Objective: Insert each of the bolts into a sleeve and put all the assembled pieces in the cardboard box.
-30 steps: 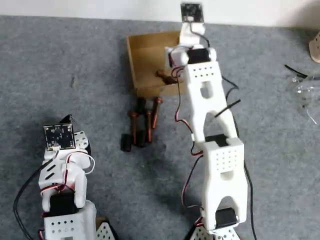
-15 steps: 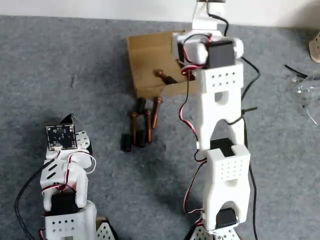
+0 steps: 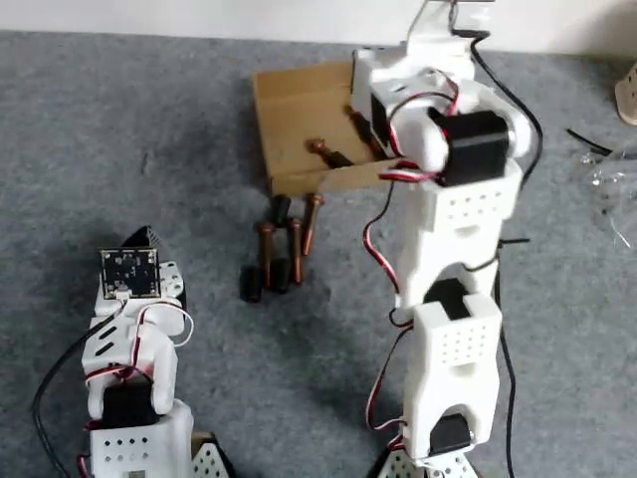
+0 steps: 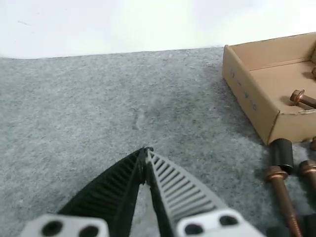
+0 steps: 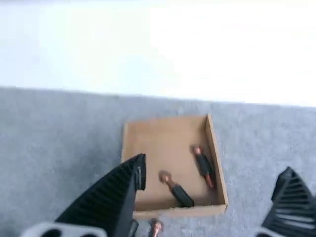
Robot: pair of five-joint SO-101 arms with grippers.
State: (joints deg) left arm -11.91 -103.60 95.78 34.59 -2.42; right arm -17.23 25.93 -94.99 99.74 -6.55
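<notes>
Left gripper (image 4: 146,157) sits low over the grey mat (image 3: 199,139), jaws closed tip to tip, gripping nothing. To its right, loose bolts (image 3: 297,244) and black sleeves (image 3: 251,284) lie clustered just in front of the cardboard box (image 3: 267,119). Two assembled pieces (image 5: 176,188) lie inside the box. Right gripper (image 5: 215,177) hangs above the box, jaws spread wide, empty.

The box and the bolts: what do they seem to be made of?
The cardboard box looks like matte brown cardboard, by its thin folded walls. The bolts look like metal with a coppery sheen, though the finish may be only plating.
</notes>
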